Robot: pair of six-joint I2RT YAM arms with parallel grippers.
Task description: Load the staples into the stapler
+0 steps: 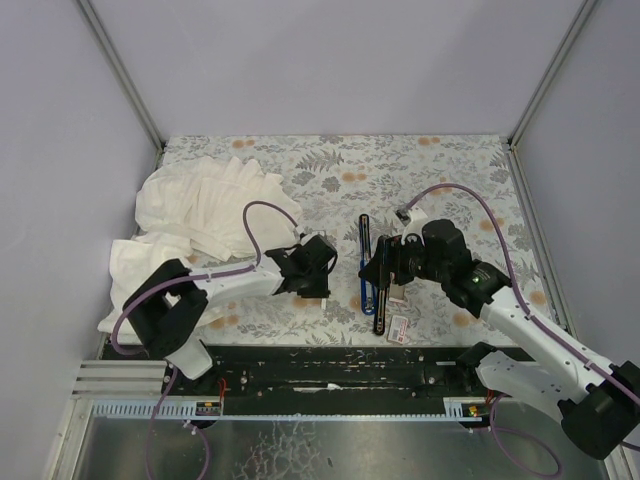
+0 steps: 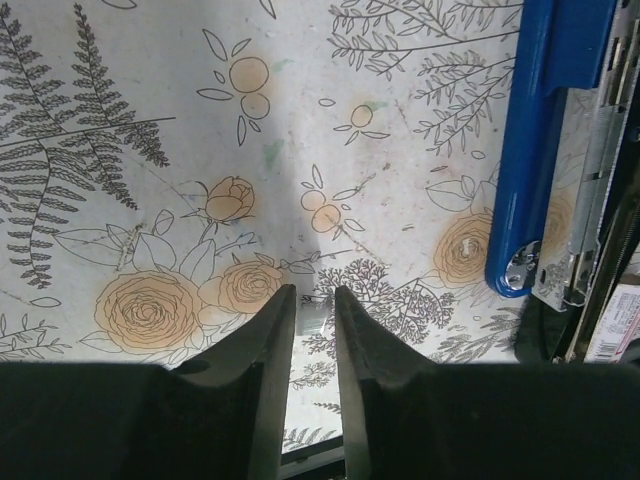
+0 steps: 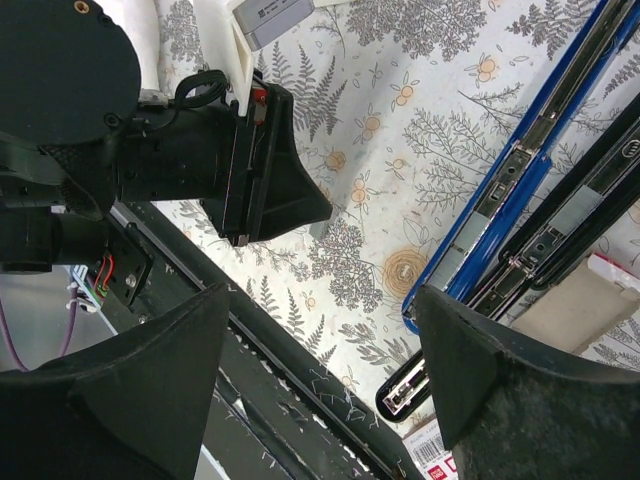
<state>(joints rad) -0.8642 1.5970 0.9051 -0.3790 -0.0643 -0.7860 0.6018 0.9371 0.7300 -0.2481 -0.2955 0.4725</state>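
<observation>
Where stapler (image 1: pixel 367 285) lies open, right gripper (image 3: pixel 322 310) beside, cloth (image 1: pixel 205 215) far-left

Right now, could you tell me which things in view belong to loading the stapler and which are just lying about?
For the job:
stapler, lying open
staple box, beside its near end
small silvery piece, probably the staple strip, at the left gripper tips

Lying about:
white cloth, bunched at far left

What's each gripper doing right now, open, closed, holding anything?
Left gripper: nearly closed, apparently pinching a small grey staple strip at its tips.
Right gripper: open wide, holding nothing.
</observation>
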